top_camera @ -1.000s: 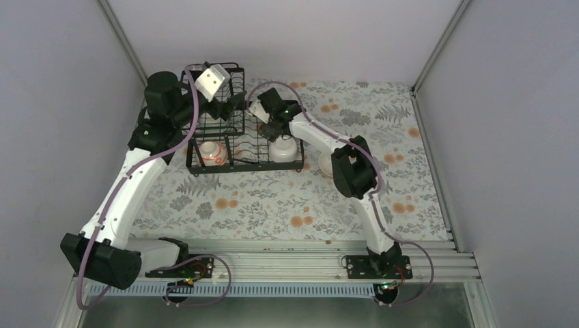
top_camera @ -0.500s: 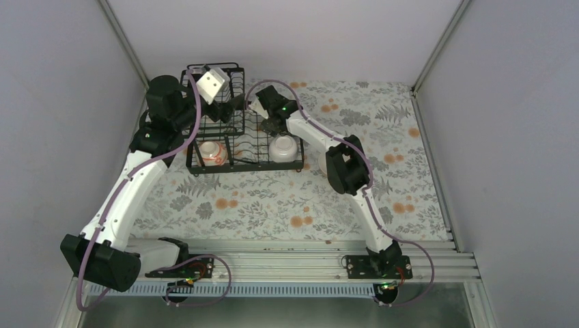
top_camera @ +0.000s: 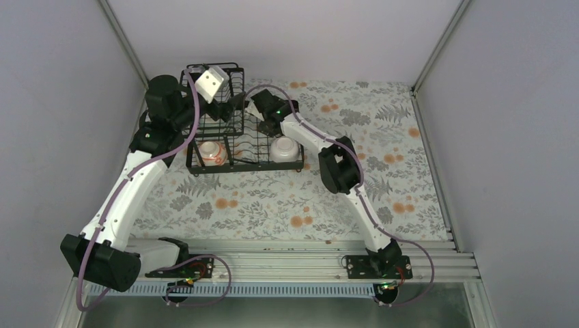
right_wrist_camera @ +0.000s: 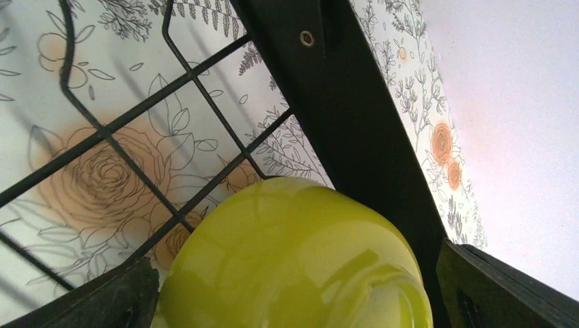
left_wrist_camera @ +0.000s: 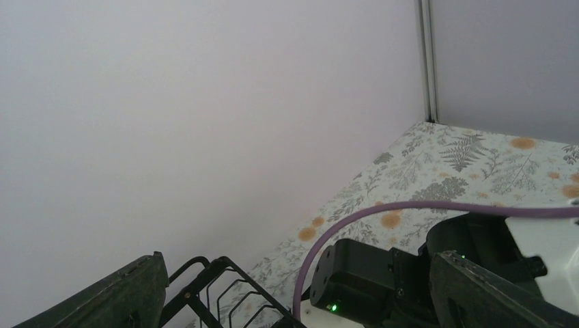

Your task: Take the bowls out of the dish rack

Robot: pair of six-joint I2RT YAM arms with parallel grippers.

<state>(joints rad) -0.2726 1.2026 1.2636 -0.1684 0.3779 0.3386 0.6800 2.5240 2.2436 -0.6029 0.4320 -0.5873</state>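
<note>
The black wire dish rack (top_camera: pixel 225 140) stands at the far left of the table. A white bowl with a red-orange pattern (top_camera: pixel 212 152) sits in its left part. At the right end of the rack rests a pale green bowl (top_camera: pixel 285 149), seen close up as a glossy yellow-green dome (right_wrist_camera: pixel 287 260). My right gripper (top_camera: pixel 265 125) hovers right over it, open, with the green bowl between its fingers (right_wrist_camera: pixel 102 297) in the right wrist view (right_wrist_camera: pixel 293 301). My left gripper (top_camera: pixel 230 106) hangs open and empty over the rack's tall basket section (top_camera: pixel 229 85). The left wrist view (left_wrist_camera: pixel 300 301) shows rack wire (left_wrist_camera: pixel 225 287).
The right arm's elbow (top_camera: pixel 339 167) hangs over the flowered tablecloth (top_camera: pixel 287 205) just right of the rack. The left wall and back wall stand close to the rack. In the left wrist view the right arm's wrist (left_wrist_camera: pixel 382 280) and a purple cable (left_wrist_camera: pixel 382 212) show.
The right gripper has moved slightly down at the green bowl, and the right elbow has swung left. The left arm has barely moved.
</note>
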